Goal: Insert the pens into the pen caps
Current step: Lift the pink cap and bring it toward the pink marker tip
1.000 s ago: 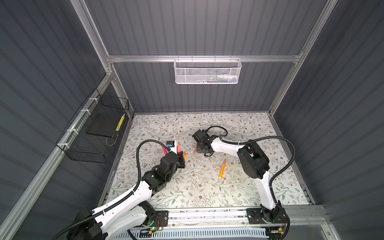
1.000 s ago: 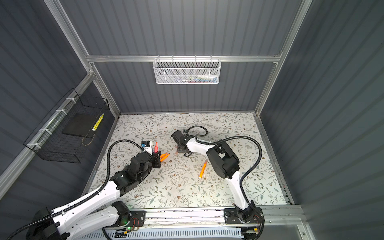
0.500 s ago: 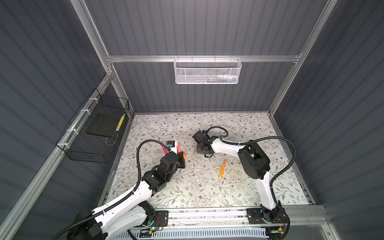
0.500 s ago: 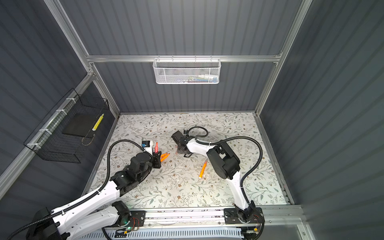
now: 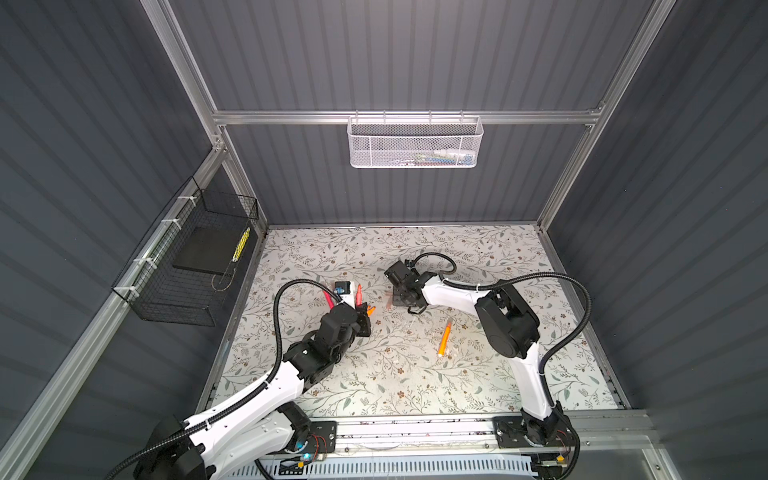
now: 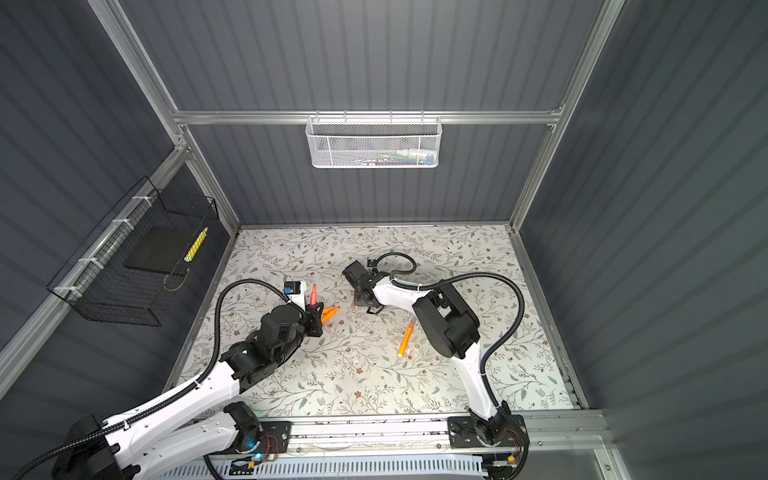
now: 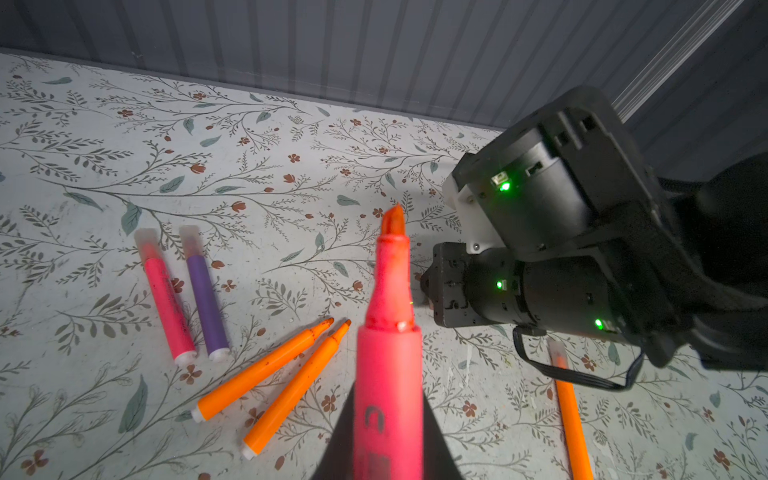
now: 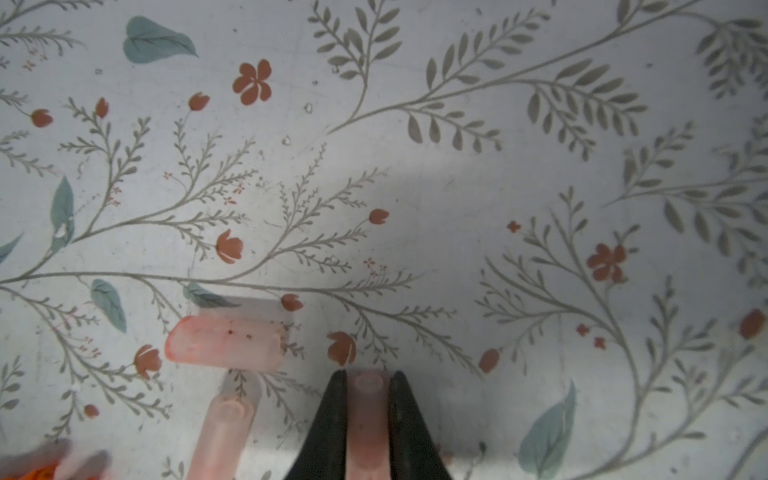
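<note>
My left gripper point(image 7: 388, 399) is shut on a pink-red pen point(image 7: 388, 353) whose bare tip points up and away; in both top views it stands left of centre point(image 5: 360, 320) point(image 6: 314, 318). Beside it on the mat lie two uncapped orange pens point(image 7: 266, 370) point(image 7: 297, 390). A capped pink pen point(image 7: 166, 299) and a capped purple pen point(image 7: 205, 299) lie further off. My right gripper point(image 8: 368, 376) is low over the mat and shut on a pale pink pen cap point(image 8: 368, 415). Two more caps point(image 8: 226, 347) point(image 8: 224, 432) lie next to it. Another orange pen point(image 5: 444, 337) lies near the right arm.
A white mesh basket point(image 5: 415, 141) hangs on the back wall. A black wire basket point(image 5: 187, 266) hangs on the left wall. The right arm's wrist point(image 7: 540, 249) sits close to the held pen's tip. Both arm bases stand on the front rail point(image 5: 415, 432).
The right gripper's jaws have closed onto the pen cap. The left gripper still holds the pink-red pen in the same place.
</note>
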Action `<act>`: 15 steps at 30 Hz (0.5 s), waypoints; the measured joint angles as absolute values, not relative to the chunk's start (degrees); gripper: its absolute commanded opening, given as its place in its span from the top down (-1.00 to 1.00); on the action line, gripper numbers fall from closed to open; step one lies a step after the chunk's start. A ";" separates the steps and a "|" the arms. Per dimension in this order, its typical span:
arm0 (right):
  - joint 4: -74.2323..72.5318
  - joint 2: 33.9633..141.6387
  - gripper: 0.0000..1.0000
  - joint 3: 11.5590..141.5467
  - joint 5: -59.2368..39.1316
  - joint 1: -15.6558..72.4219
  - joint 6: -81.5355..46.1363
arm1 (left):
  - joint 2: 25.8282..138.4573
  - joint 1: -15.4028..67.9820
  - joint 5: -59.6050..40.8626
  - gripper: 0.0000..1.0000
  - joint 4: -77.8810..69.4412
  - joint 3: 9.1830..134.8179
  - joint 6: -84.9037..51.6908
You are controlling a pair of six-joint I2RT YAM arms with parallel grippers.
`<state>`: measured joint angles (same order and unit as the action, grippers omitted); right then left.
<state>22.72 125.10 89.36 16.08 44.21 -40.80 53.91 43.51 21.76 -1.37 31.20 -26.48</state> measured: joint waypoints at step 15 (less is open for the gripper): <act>8.58 86.83 0.89 58.41 16.62 43.31 -45.19 | 54.00 47.27 -0.80 1.00 -6.90 32.84 -31.94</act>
<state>8.58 86.83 58.41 16.62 43.31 -45.19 54.00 47.27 -0.80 -6.90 32.84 -31.94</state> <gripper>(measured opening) 0.164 0.167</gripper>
